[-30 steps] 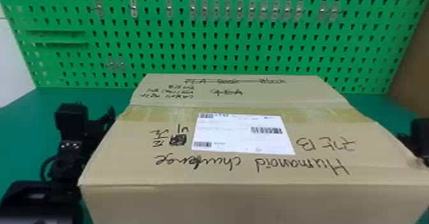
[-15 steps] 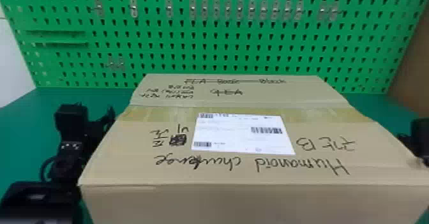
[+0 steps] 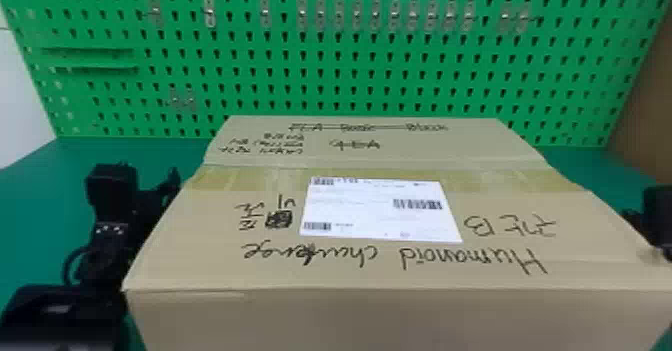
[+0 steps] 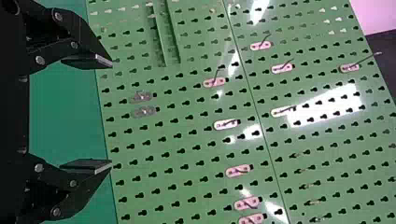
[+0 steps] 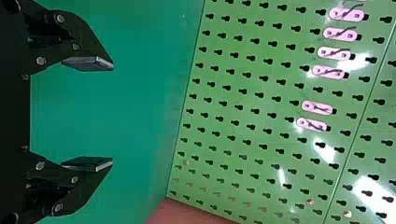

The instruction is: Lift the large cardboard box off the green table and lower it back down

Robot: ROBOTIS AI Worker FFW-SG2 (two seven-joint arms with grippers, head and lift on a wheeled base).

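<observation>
Head view: cardboard box (image 3: 380, 260) between left gripper (image 3: 152, 200) and right gripper (image 3: 661, 215), by its side edges, fingers well apart.

And here's the cardboard box (image 3: 390, 320), sitting between the left gripper (image 3: 167, 187) on its left and the right gripper (image 3: 634, 219) on its right, label (image 3: 375, 212) on top, between the two! Table (image 3: 35, 215) below both grippers, pegboard (image 3: 400, 77) ahead of them, behind the box, and the side panel (image 3: 655, 120) beyond the right gripper!
</observation>
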